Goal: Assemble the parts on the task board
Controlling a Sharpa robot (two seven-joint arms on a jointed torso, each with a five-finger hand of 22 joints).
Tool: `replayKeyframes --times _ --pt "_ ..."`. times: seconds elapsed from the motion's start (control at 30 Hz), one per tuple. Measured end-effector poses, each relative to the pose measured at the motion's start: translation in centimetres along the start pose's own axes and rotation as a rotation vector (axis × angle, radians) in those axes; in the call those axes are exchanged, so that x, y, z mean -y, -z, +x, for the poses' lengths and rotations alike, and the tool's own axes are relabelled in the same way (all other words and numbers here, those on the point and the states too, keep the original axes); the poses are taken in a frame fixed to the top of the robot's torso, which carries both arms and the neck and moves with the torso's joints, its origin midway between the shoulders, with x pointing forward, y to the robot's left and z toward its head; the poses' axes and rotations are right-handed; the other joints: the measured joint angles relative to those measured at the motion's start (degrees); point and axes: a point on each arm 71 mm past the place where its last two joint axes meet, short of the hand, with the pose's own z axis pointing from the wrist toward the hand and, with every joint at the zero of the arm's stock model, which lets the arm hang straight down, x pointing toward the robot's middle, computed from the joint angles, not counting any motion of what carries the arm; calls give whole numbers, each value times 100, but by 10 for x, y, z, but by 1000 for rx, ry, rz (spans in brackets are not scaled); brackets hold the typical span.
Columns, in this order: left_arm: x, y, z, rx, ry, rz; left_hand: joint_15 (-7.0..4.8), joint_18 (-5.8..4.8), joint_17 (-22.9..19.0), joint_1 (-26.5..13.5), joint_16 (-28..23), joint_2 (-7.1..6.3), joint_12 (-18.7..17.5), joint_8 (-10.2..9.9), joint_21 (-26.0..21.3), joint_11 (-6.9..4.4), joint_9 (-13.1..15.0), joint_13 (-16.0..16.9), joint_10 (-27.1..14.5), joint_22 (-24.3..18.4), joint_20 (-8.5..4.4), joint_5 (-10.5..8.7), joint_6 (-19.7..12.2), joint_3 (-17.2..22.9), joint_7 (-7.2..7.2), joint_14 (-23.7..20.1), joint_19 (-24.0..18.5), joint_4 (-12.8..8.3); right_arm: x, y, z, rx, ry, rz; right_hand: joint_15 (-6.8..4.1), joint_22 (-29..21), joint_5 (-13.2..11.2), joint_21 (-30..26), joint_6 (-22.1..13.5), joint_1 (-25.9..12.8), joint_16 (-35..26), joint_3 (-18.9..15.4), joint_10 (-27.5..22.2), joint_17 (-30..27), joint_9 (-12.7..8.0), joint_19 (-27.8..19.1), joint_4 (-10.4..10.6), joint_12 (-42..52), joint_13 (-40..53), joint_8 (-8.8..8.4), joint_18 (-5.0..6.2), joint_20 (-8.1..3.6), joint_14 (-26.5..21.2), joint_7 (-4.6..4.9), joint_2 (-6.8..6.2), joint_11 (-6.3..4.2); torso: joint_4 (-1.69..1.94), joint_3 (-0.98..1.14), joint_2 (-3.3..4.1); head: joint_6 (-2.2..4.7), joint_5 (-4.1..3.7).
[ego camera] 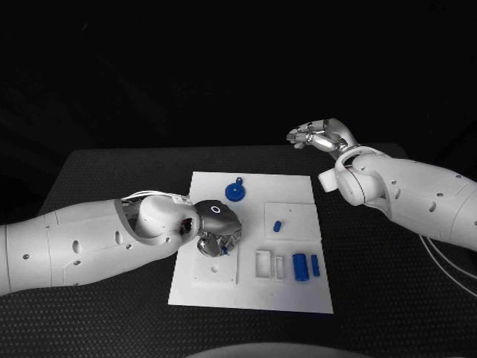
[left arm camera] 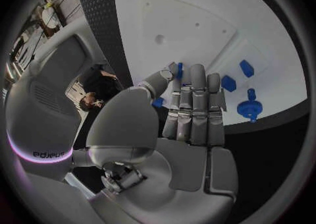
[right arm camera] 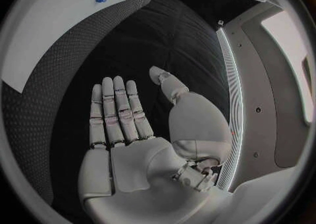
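**Assembly in progress: one part in the left hand, several still loose**

The task board [ego camera: 254,186] lies mid-desk [ego camera: 109,171]; left hand [ego camera: 216,233] is down over the board's left-centre, fingers held close together and curled in the left wrist view, thumb bent in; a small blue part [left arm camera: 178,69] shows by the fingertips [left arm camera: 197,74] w/ more blue peeking near the thumb, so it looks pinched in the hand, though the contact itself is partly covered.

Right hand [ego camera: 319,136] is lifted clear beyond the board's far right corner; right wrist view shows it flat, fingers extended, holding nothing.

Progress, as a judgement: early to middle. The round blue knob-like part [ego camera: 235,192] sits near the board's far edge, prob. seated but can't confirm; a small blue peg [ego camera: 277,225] lies on the raised square plate at the right; two blue pieces [ego camera: 299,267] sit beside open white slots [ego camera: 263,265] near the front edge; they look not yet inserted, and the slots seem empty.

Hard to make out: what's under the left palm in the head view; the held part's shape and its target hole; whether the two front pieces lie loose or stand in recesses; board holes are too small to match to parts.
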Motion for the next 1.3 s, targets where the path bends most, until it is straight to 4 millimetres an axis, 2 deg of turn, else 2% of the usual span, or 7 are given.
replayKeyframes --times 1.3 --pt "6 -5 -1 6 -6 10 -12 0 10 -10 0 -10 19 0 0 17 1 -4 13 16 -10 1 11 12 13 33 33 13 -2 -1 5 -8 -4 -3 -5 1 0 -23 0 23 -22 0 0 -10 -4 0 0 0 -4 0 0 0 4 0 23 0 -5 7 -1 25 -29"
